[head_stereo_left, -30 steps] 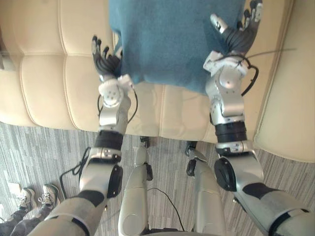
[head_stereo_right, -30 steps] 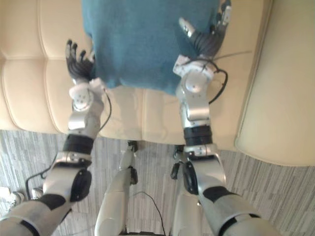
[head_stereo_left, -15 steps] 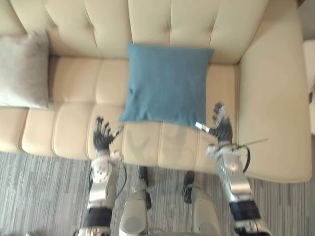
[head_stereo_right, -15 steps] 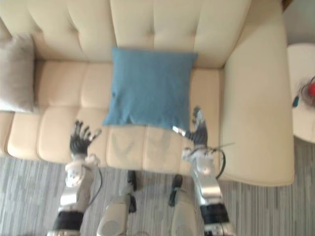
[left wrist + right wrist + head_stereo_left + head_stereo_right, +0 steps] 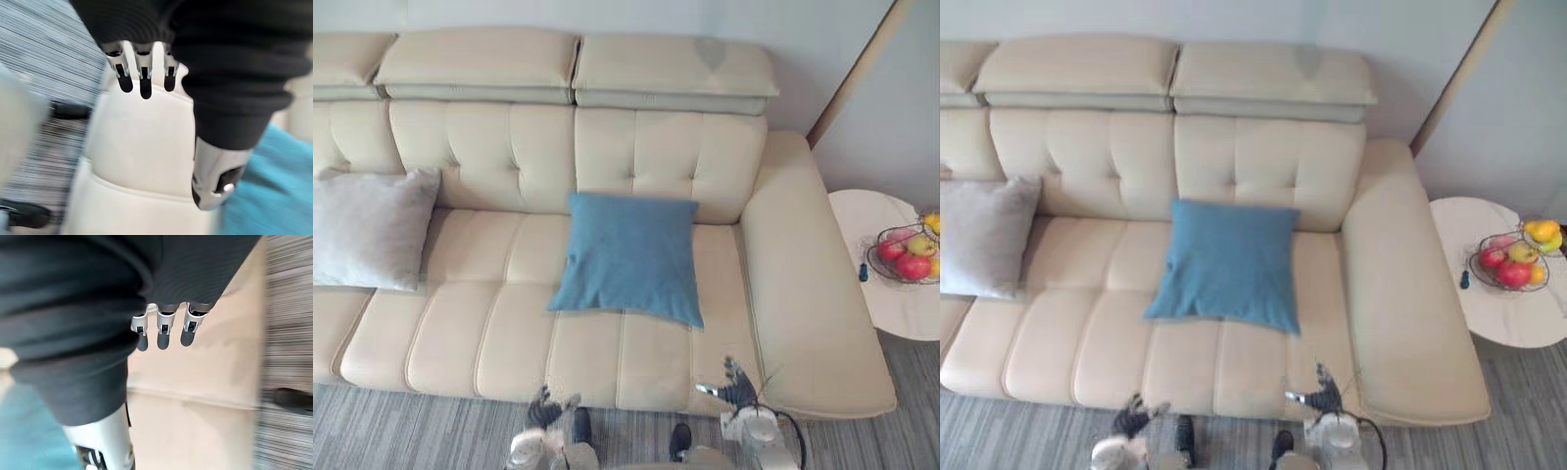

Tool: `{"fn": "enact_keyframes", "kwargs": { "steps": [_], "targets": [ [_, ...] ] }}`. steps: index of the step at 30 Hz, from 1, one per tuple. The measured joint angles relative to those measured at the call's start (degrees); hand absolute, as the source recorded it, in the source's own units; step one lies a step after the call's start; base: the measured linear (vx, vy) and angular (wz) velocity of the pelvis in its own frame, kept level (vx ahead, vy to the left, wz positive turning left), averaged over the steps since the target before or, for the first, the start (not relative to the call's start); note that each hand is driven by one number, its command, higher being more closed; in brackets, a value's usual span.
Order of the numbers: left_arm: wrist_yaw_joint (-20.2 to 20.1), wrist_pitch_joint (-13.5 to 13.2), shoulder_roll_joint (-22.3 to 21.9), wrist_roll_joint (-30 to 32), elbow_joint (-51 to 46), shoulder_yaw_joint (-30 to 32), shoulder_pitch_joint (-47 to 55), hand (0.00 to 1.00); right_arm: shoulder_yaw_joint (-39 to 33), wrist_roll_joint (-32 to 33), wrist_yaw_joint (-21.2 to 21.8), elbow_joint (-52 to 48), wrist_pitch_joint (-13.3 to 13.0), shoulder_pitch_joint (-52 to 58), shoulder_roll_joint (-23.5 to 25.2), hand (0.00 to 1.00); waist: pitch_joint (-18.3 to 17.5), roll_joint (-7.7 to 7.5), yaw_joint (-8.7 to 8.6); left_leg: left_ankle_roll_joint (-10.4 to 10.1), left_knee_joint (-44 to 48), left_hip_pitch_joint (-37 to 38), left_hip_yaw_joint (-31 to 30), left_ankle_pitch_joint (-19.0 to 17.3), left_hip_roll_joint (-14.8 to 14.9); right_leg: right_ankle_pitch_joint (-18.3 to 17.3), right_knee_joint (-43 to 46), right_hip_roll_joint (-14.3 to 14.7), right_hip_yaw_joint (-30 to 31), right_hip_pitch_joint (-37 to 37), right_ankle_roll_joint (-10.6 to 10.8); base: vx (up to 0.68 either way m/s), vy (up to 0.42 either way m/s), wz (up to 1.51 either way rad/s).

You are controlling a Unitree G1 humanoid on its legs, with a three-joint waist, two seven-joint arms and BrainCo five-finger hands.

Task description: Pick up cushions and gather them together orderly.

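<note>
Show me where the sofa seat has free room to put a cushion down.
The widest bare seat lies between the grey cushion and the blue cushion. The front strip before the blue cushion is free too, with a narrow strip between it and the armrest. The side table is partly taken by a fruit basket.

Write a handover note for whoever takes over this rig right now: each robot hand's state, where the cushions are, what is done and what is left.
Left robot hand: open, holding nothing, low by the front edge of the cream leather sofa.
Right robot hand: open, holding nothing, by the same edge.
Blue square fabric cushion: on the seat, against the backrest, right of the middle.
Grey fabric cushion: at the sofa's left end, well apart from the blue one.
Done: nothing gathered yet.
Left: bring the two cushions together and line them up.
</note>
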Motion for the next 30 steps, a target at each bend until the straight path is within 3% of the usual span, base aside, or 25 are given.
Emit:
{"fn": "enact_keyframes", "kwargs": {
  "steps": [11,12,25,30],
  "targets": [
    [1.1,0.7,1.4,1.4,5.0,3.7,-0.2,0.0,-5.3,1.8,-1.0,9.4,2.0,-1.0,-0.6,0.0,-1.9,0.18,-0.84,0.0,-0.1,3.5,0.7,-1.0,-0.9,1.3,-2.8,-0.4,1.3,3.8,0.5,0.0,0.016,-0.04],
    [1.1,1.0,2.4,3.1,6.7,3.6,-0.3,0.0,-7.3,1.9,-1.0,13.6,2.7,-4.6,-1.1,0.0,-1.5,-0.25,-2.4,0.4,-0.2,6.8,0.4,-3.4,-2.7,1.6,-5.3,-1.8,2.1,7.7,1.4,0.0,0.004,-0.03],
    [1.1,1.9,2.4,4.2,6.7,3.3,-0.3,0.0,-7.3,1.7,-1.0,13.6,4.0,-4.6,-1.1,0.0,-1.0,0.27,-2.39,0.4,-0.1,7.2,0.8,-3.4,-2.6,1.8,-5.3,-1.8,1.8,7.9,1.5,0.0,0.0,-0.02],
    [1.1,2.3,2.5,4.4,7.8,3.3,-0.2,0.0,-7.3,1.1,-1.6,13.7,5.6,-4.5,-1.1,0.0,-0.6,0.23,-2.26,0.3,-0.1,9.0,4.9,-3.9,-2.2,3.2,-5.5,-1.4,4.3,7.6,1.5,-0.04,0.005,-0.33]
  ]
}}
